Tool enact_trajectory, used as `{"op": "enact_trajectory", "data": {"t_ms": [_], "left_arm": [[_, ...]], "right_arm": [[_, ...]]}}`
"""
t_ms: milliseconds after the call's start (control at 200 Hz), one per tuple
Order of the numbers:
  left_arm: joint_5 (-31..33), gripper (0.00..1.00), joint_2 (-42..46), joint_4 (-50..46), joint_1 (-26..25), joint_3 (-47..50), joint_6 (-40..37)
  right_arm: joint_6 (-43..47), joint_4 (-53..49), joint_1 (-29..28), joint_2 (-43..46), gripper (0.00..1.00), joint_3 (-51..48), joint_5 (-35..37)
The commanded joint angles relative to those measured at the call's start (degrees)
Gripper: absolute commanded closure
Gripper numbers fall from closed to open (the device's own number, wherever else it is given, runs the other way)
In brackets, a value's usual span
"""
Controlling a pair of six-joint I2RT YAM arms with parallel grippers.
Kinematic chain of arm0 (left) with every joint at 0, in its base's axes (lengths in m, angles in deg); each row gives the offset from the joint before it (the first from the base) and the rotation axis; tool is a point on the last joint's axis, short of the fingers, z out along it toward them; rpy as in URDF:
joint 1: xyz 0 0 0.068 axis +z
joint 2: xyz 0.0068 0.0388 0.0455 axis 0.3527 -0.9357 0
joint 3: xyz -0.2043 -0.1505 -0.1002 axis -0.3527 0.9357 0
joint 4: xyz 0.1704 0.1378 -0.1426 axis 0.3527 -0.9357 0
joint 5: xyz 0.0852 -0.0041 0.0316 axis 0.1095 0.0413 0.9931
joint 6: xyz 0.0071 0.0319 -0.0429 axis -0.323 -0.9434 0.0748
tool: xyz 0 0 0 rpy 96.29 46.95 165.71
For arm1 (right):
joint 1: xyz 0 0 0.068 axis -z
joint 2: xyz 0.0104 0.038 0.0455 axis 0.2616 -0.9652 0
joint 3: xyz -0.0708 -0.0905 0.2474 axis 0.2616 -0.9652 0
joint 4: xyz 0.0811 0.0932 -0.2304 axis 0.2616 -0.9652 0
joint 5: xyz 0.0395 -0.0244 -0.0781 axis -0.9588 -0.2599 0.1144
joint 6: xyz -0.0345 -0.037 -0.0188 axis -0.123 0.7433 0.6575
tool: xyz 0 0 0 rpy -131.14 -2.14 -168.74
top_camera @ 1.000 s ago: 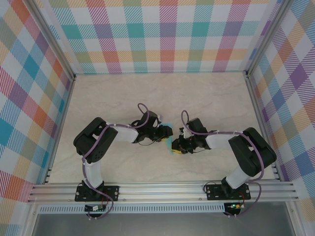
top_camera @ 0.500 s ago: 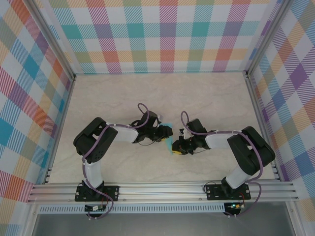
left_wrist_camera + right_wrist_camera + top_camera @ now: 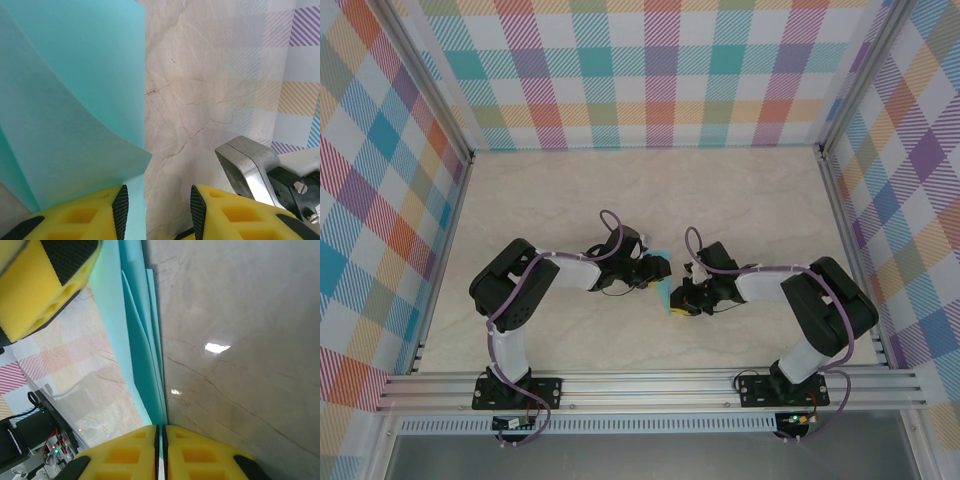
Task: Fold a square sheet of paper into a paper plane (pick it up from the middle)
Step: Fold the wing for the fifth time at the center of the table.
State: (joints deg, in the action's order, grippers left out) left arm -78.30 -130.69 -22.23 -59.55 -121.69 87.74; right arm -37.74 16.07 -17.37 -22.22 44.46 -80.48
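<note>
The square sheet of paper (image 3: 665, 288) is light turquoise, partly folded into layers, and lies on the marble table between my two grippers. In the right wrist view the paper's layered edges (image 3: 142, 340) run straight into my right gripper (image 3: 161, 429), which is shut on that thin edge. In the left wrist view a curled flap of the paper (image 3: 75, 100) rises on the left, over the left finger. My left gripper (image 3: 156, 200) stands open, with bare table between its pads and the paper's edge next to the left pad. Seen from above, the left gripper (image 3: 657, 270) and right gripper (image 3: 678, 302) almost meet.
A marble tabletop (image 3: 740, 200) is walled by checked panels at the back and sides. An aluminium rail (image 3: 650, 385) runs along the near edge. The right arm's metal wrist part (image 3: 250, 165) sits close beside my left gripper. A yellow finger of the left gripper (image 3: 45, 285) hangs over the paper.
My right gripper has drawn its jaws slightly tighter on the paper's edge and shifted a little left. The left arm and the paper have hardly moved.
</note>
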Motion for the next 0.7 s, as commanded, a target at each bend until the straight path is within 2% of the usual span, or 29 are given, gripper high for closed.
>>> {"op": "enact_trajectory", "data": {"t_ms": [0, 205, 510, 695], "left_arm": [[-0.4, 0.60, -0.9, -3.7, 0.6, 0.7, -0.8], [-0.5, 0.60, -0.8, -3.7, 0.6, 0.8, -0.9], [-0.5, 0.60, -0.8, -3.8, 0.6, 0.6, -0.9], [-0.6, 0.60, -0.9, -3.8, 0.6, 0.8, -1.0]], "right_arm": [[0.4, -2.6, -0.4, 2.2, 0.86, 1.0, 0.7], [-0.7, -1.4, -0.5, 2.7, 0.83, 1.7, -0.9], [-2.7, -4.2, -0.4, 6.9, 0.79, 0.6, 6.8], [-2.0, -1.6, -0.8, 6.0, 0.76, 1.9, 1.5]]}}
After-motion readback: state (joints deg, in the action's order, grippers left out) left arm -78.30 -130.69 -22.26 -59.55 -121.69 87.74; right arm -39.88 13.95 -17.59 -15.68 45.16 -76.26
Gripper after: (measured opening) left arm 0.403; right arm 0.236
